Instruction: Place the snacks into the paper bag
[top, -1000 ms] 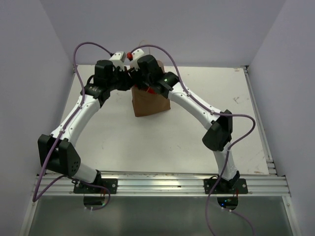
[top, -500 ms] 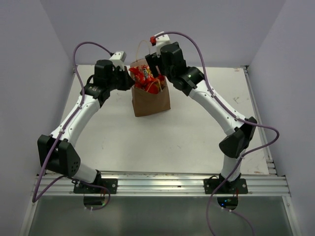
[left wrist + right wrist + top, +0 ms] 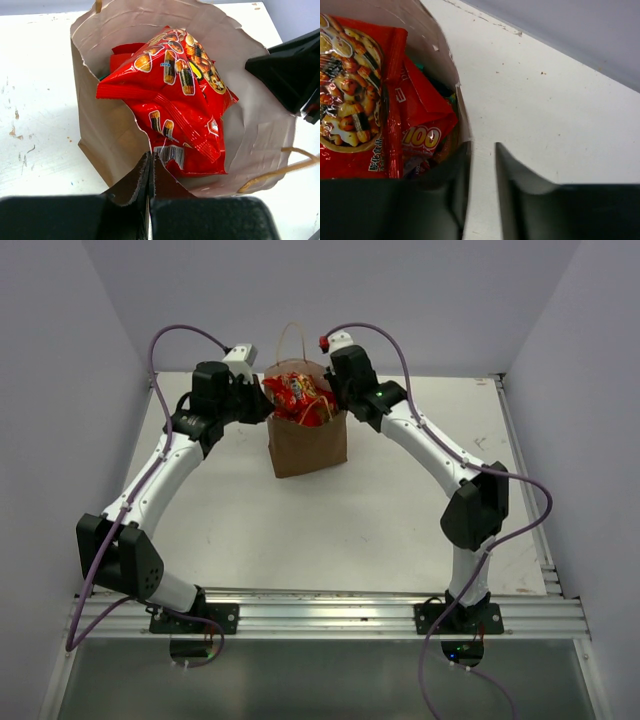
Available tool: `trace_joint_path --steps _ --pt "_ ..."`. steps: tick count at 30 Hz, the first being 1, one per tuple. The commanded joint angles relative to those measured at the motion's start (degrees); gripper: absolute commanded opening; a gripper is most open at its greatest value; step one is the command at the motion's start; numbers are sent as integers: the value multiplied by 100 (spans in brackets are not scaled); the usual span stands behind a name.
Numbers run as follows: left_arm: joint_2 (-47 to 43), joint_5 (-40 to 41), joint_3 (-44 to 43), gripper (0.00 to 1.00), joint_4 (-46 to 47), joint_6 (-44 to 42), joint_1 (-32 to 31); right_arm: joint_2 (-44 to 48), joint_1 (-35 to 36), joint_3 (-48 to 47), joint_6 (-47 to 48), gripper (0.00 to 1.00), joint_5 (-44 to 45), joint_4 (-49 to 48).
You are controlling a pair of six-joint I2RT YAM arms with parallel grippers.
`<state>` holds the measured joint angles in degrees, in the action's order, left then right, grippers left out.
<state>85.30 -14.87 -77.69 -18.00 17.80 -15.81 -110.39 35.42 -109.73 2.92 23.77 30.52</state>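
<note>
The brown paper bag (image 3: 305, 452) stands upright at the far middle of the table, its mouth open. Red snacks (image 3: 295, 395) fill it and stick up above the rim; a big red packet (image 3: 175, 95) lies on top of other packets (image 3: 422, 132). My left gripper (image 3: 150, 156) is shut on the bag's left rim (image 3: 105, 130), pinching the paper. My right gripper (image 3: 482, 145) sits at the bag's right rim (image 3: 445, 55). One finger is inside against the wall, the other outside, and a narrow gap between them shows bare table.
One of the bag's loop handles (image 3: 290, 340) rises at its far side, and the other leans over the snacks at the near rim. White table (image 3: 420, 510) lies around the bag. Grey walls close in the back and both sides.
My right gripper rose off the bag mouth, leaving a red packet inside, then came down at the right rim with its jaws much narrower. The left gripper has not moved.
</note>
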Motion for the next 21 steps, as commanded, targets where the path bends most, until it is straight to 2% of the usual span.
trace_joint_path --steps 1,2,10,18,21 --pt "22 -138 -141 0 -11 -154 -1 9 -70 -66 -116 15 -162 -47" --pt "13 -139 -141 0 -11 -189 -1 26 -70 -66 -142 0 -197 -38" --pt "-215 -68 -176 0 -247 -295 -9 561 61 -303 -239 0 -329 568" --pt "-549 -43 -299 0 -704 -312 -150 1230 764 -400 -248 0 118 1507" --pt "-724 72 -300 0 -994 -277 -273 1396 1072 -277 -546 0 303 1711"
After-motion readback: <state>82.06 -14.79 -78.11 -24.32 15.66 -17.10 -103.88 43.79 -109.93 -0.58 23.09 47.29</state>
